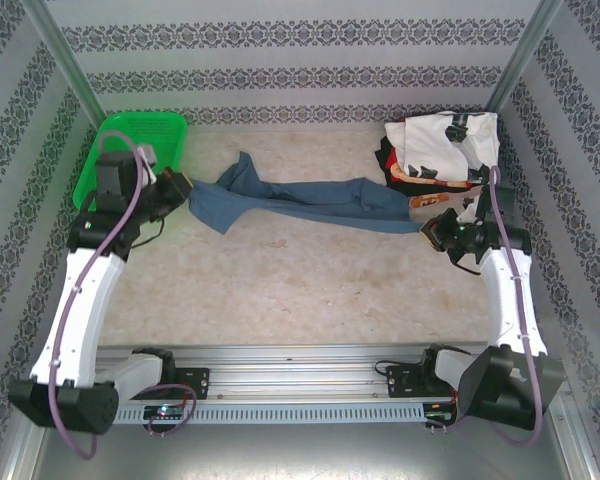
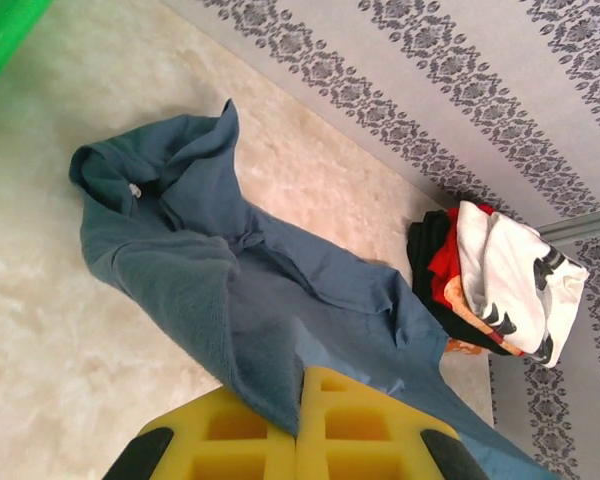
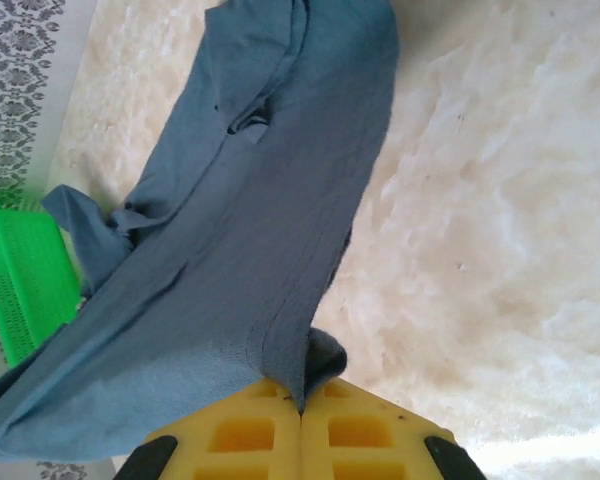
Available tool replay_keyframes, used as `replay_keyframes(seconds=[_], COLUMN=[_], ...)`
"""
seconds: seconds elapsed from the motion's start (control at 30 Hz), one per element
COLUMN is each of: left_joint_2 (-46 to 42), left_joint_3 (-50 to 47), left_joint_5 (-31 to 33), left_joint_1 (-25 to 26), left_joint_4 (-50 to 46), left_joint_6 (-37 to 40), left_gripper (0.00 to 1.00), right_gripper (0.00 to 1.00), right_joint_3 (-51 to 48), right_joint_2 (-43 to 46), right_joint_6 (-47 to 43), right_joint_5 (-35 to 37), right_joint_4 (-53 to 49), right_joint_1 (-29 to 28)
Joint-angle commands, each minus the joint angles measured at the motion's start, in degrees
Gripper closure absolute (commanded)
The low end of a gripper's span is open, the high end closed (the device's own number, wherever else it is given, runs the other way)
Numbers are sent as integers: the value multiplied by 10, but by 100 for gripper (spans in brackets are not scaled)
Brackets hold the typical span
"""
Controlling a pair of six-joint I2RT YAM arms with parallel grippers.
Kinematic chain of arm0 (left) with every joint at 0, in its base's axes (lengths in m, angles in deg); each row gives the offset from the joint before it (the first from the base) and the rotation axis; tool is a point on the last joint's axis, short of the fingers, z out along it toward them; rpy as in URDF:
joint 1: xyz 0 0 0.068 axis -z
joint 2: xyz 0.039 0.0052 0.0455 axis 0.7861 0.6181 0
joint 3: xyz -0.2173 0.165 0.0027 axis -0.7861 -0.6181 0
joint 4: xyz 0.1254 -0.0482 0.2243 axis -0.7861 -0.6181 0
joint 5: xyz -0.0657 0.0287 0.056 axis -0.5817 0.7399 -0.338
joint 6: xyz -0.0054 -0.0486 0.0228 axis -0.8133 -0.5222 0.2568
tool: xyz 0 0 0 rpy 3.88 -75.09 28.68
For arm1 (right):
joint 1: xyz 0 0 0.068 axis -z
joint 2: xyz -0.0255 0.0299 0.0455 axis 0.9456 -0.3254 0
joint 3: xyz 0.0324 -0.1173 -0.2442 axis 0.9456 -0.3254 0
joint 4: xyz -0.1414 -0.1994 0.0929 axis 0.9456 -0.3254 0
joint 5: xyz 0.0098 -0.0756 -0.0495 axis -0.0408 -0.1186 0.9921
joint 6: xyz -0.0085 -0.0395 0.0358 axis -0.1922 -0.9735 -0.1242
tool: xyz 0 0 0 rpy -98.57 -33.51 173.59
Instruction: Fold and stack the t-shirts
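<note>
Left side: a green basket (image 1: 140,140) stands in the back left corner, just behind the left gripper (image 1: 183,190). That gripper is fully closed, its yellow pads (image 2: 230,440) pinching one end of the blue shirt (image 1: 310,200).

Centre: the shirt is drawn out between the two arms, bunched rather than spread. Its long axis runs side to side across the table (image 1: 280,290). Whether it hangs clear of the surface or drags on it cannot be told.

Right side: the right gripper (image 1: 430,225) is likewise clamped tight on the opposite end, with cloth caught between its yellow pads (image 3: 240,440). Just behind it, in the back right corner, lies the pile of other shirts (image 1: 445,150), with a white printed one uppermost.

Judgement: each arm holds its own end, so laying the shirt flat calls for both to move together, square to that long axis. The right arm is the nearer to the pile.
</note>
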State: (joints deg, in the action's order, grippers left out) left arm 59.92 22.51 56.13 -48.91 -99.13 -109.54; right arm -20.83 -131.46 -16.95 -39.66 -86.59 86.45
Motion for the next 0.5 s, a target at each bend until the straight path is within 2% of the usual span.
replay_keyframes(seconds=[0.0, 0.2, 0.3, 0.37, 0.47], left_joint_2=[-65, -165, -195, -180, -99], left_joint_3=[-43, -132, -175, -154, -75], left_joint_5=[33, 77, 71, 77, 76], left_joint_1=[-4, -4, -4, -4, -4], left_joint_4=[-48, -151, -144, -122, -74], left_joint_6=[-31, -81, -100, -77, -24], left_gripper=[100, 100, 100, 100, 100], right_gripper=[100, 100, 100, 100, 100], right_joint_3=[-20, -58, -89, -97, -78], right_joint_2=[32, 89, 110, 119, 101], right_joint_6=[11, 8, 20, 35, 68], right_joint_5=[-14, 19, 19, 7, -35], right_joint_4=[-53, -142, -146, -115, -30], right_joint_1=[4, 8, 8, 8, 8])
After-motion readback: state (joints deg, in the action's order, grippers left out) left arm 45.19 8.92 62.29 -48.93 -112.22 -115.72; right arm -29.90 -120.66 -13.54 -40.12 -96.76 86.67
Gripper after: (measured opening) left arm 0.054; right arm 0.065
